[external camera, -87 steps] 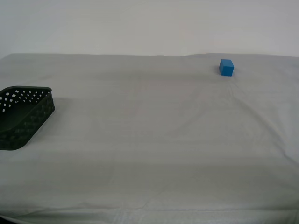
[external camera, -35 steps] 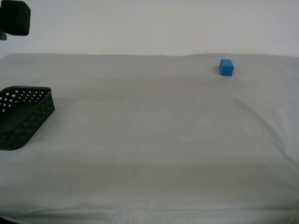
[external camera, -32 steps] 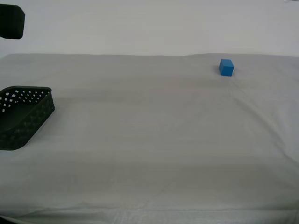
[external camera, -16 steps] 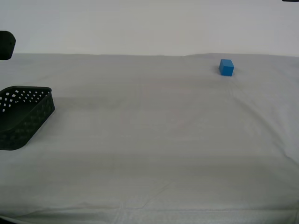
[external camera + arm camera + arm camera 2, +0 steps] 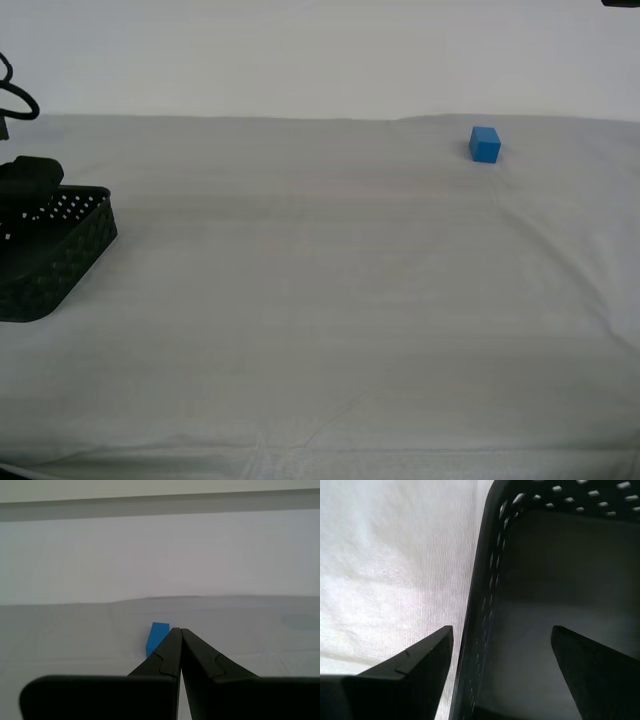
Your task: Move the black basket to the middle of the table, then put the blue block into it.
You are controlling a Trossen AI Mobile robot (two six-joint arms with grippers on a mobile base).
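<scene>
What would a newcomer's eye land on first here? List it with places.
First the blue block, the only bright colour, alone near the table's far edge toward the exterior view's right. Next the black basket at the exterior view's left edge, with my second claw open astride its wall, one finger outside and one inside. My first claw is shut, aimed toward the block.

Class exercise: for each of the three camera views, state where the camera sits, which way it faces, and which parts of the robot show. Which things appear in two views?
Exterior view: off the robot, facing across the table; my second gripper shows.
Second wrist view: on my second gripper, looking down; open fingers straddle the black basket wall.
First wrist view: on my first gripper, shut, facing the blue block.
Shared: basket and block each appear in the exterior view and one wrist view.
</scene>
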